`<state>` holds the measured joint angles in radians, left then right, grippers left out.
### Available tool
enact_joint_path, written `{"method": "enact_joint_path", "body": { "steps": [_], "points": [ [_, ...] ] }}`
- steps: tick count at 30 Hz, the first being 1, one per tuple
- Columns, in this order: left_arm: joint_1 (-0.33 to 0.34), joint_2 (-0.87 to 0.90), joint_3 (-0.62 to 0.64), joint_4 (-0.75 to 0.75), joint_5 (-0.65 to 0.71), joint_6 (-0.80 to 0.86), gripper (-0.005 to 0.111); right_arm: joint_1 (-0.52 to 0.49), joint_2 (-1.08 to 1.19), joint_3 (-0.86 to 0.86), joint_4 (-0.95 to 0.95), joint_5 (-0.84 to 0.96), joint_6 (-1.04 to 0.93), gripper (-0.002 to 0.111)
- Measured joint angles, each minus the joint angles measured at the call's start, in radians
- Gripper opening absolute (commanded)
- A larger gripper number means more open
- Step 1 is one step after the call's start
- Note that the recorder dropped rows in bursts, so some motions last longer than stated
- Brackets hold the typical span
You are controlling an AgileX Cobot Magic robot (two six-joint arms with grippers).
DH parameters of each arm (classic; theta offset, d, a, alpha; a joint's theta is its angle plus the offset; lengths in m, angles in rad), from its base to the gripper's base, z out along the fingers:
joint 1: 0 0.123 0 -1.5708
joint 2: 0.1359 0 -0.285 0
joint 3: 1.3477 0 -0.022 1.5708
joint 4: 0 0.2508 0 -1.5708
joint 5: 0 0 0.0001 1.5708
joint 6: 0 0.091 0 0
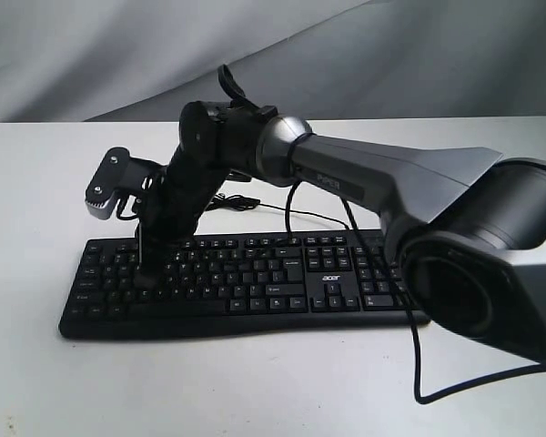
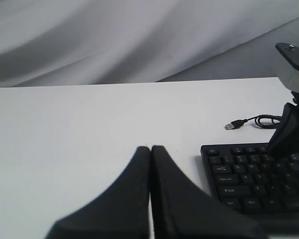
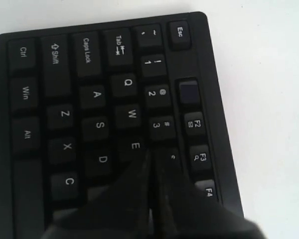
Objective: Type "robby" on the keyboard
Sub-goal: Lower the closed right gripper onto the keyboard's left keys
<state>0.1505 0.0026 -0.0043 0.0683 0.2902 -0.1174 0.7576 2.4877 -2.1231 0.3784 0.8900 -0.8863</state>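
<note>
- Left gripper (image 2: 150, 148): smooth black tapered fingers pressed together, over the matte white table (image 2: 65, 149), beside the keyboard (image 2: 254, 174).
- The keyboard, wide and made of black plastic, lies flat mid-table.
- Right gripper (image 3: 152, 155): fingers closed to a wedge, tip down among the keys beside E.

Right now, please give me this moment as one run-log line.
right claw: shut, tips by E key | left claw: shut, over table beside keyboard | contact: cannot tell

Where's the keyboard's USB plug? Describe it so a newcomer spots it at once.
Find the black keyboard on the white table. Past its far edge curls a thin black cable. The USB plug is its loose end, silver-tipped, plugged into nothing.
</note>
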Motion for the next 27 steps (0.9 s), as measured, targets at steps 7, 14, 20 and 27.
{"method": "enact_joint_path", "body": {
  "steps": [7,14,20,27],
  "points": [
    [0.000,0.000,0.000,0.000,0.000,0.000,0.001,0.000,0.000,0.000,0.000,-0.003,0.000,0.000],
    [0.000,0.000,0.000,0.000,0.000,0.000,0.001,0.000,0.017,0.000,-0.002,-0.005,0.000,0.000],
    [0.000,0.000,0.000,0.000,0.000,0.000,0.001,0.000,0.019,0.000,-0.002,-0.007,0.000,0.000],
    [0.000,0.000,0.000,0.000,0.000,0.000,0.001,0.000,0.019,0.000,-0.002,-0.007,0.000,0.000]
  ]
}}
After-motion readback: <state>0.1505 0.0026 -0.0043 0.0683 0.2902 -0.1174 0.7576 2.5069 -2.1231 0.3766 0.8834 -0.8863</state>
